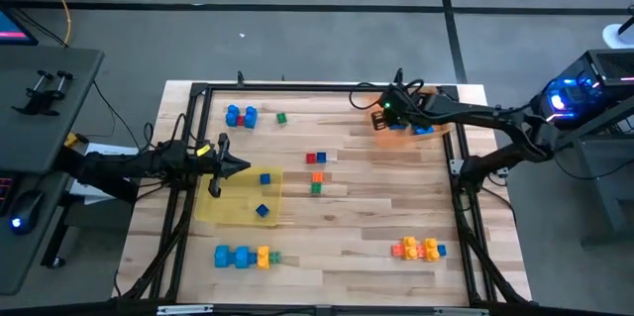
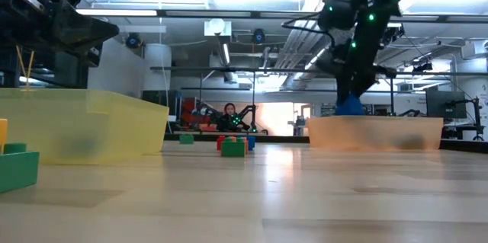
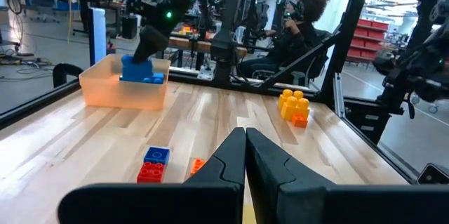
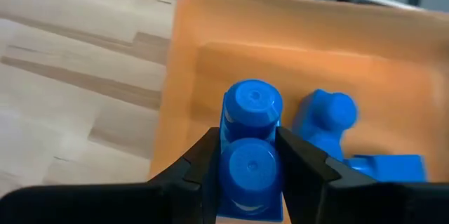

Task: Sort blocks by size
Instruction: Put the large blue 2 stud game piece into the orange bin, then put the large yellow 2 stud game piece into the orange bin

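From above, the right gripper [image 1: 384, 118] hangs over the orange tray [image 1: 428, 93] at the table's far right corner, while the left gripper [image 1: 238, 166], its fingers pressed together, hangs over the far edge of the yellow tray [image 1: 238, 209], which holds two small blue blocks [image 1: 263, 210]; other blocks lie well apart from the orange tray in clusters across the wooden table [image 1: 376, 207]. The right wrist view shows the fingers [image 4: 203, 164] clamped on a blue two-stud block [image 4: 251, 155] above the orange tray, just beside more blue blocks [image 4: 326, 120] lying inside it.
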Tool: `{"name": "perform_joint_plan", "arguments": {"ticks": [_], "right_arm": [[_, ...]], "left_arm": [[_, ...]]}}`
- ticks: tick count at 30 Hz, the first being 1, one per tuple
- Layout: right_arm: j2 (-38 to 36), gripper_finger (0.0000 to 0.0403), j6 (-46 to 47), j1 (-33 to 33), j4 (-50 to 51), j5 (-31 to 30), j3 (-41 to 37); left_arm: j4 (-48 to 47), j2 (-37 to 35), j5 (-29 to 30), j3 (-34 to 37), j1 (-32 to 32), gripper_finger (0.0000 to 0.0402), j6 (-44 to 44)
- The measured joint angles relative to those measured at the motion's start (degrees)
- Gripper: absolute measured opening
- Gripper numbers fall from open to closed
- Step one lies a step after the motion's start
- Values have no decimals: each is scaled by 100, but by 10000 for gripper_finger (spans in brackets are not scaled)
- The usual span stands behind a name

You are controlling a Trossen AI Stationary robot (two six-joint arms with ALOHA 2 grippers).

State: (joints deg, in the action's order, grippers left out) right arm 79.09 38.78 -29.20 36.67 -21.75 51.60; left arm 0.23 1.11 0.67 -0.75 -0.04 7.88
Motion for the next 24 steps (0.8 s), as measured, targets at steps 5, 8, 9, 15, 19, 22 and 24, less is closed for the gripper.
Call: {"name": "perform_joint_plan", "arguments": {"ticks": [5,8,9,15,19,22,24], "right_arm": [[0,107,-48,-7,-437,-32,-311],[-1,112,-273,-7,-583,-96,-335],[-2,119,-283,-7,-612,-157,-337],[-2,157,-277,-9,-665,-309,-337],[-1,176,-287,-31,-661,-161,-332],[-82,190,-649,-41,-507,276,-149],[-340,196,-933,97,-329,717,65]], "left_arm": [[0,0,-2,1,-1,0,-1],[0,2,-2,0,-1,0,0],[0,0,-2,0,1,0,0],[0,2,0,0,1,0,0],[0,1,-1,1,0,0,0],[0,2,0,1,-1,0,0],[0,1,-1,0,1,0,0]]}}
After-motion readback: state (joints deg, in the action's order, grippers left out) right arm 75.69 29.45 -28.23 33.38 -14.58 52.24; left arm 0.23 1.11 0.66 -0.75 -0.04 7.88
